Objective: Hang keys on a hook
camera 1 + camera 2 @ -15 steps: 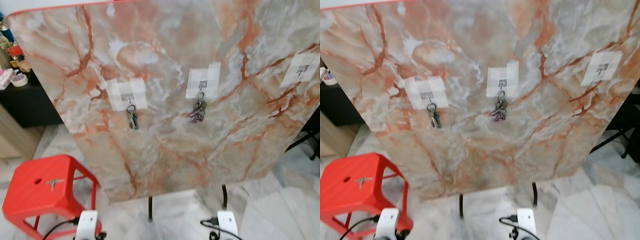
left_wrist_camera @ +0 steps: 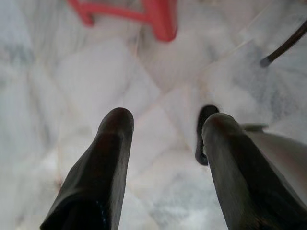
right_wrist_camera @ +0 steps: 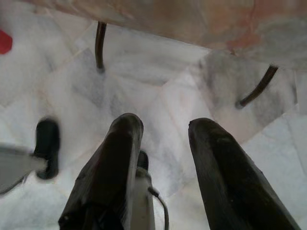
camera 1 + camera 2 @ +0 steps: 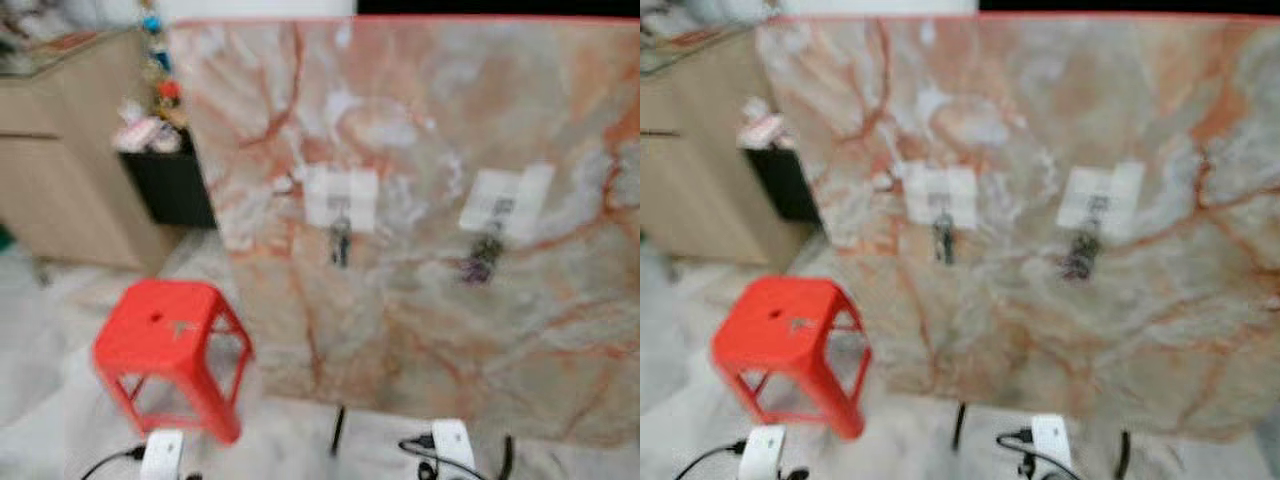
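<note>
approach to red stool (image 4: 165,335); keys (image 4: 183,327) on its seat
both our grippers hang spread and empty; stool at ten o'clock; two marble board (image 4: 420,330) hooks already hold keys

No text, label, brand or number can be read: the head views are blurred, and the white adhesive patches (image 4: 341,196) on the orange-veined marble board (image 4: 420,330) look blank.

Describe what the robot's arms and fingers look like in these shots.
The left gripper and right gripper each have two long, rounded black fingers, matte and slightly tapered toward blunt tips. In the head views, a pale silver-white block marks each arm's end, the left arm and right arm, with thin black cables looping beside them. No markings can be made out.
</note>
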Controlling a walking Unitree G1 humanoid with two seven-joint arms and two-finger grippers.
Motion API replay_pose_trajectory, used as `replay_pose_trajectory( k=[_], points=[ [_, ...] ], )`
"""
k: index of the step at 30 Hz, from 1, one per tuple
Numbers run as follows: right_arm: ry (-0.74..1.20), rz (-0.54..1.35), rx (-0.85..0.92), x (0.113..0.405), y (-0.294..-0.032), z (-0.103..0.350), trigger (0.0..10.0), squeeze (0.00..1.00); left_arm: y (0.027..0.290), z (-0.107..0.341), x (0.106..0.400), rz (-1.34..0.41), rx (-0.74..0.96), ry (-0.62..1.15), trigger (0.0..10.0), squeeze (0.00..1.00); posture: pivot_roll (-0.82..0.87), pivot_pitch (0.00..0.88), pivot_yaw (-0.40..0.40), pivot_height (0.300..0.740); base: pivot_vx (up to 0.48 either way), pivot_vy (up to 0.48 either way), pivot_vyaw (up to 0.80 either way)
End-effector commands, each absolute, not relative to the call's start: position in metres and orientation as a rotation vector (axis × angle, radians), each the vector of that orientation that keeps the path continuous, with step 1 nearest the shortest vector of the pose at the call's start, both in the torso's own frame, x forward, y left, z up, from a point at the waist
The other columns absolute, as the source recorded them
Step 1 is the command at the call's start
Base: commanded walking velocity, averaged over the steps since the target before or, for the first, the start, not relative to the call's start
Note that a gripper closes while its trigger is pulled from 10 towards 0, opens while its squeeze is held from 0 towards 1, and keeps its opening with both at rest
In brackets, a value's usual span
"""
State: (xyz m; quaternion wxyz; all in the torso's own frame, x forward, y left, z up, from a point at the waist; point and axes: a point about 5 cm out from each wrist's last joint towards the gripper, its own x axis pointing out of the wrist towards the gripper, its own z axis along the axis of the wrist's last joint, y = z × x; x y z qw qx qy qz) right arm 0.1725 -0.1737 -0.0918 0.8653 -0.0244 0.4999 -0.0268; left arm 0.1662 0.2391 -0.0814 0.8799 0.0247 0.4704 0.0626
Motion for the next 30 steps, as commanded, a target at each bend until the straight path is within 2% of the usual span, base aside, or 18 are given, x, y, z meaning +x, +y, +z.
replay_pose_trajectory(
  k=[1,13,18,22,30],
  points=[
    [1.038,-0.051,-0.032,0.1750,-0.1673,-0.0911,10.0,0.00,0.2413,-0.0802,0.1678,0.125,0.067,0.983,10.0,0.00,-0.04,0.000,-0.001,0.740,0.000,0.000,0.00],
    [1.032,-0.052,-0.027,0.1748,-0.1672,-0.0911,10.0,0.00,0.2386,-0.0808,0.1685,0.117,0.072,0.987,10.0,0.00,-0.03,0.000,0.000,0.740,0.000,0.247,0.00],
    [1.028,-0.055,-0.029,0.1767,-0.1682,-0.0902,10.0,0.00,0.2385,-0.0797,0.1711,0.135,0.056,0.977,10.0,0.00,-0.02,0.000,-0.011,0.740,0.000,0.000,0.00],
    [1.026,-0.057,-0.027,0.1775,-0.1681,-0.0899,10.0,0.00,0.2391,-0.0795,0.1711,0.141,0.051,0.975,10.0,0.00,-0.02,0.000,-0.010,0.740,0.000,0.380,0.00],
    [1.025,-0.058,-0.025,0.1786,-0.1673,-0.0895,10.0,0.00,0.2392,-0.0806,0.1687,0.146,0.048,0.980,10.0,0.00,-0.02,0.000,-0.007,0.740,0.000,0.000,0.00]
  ],
)
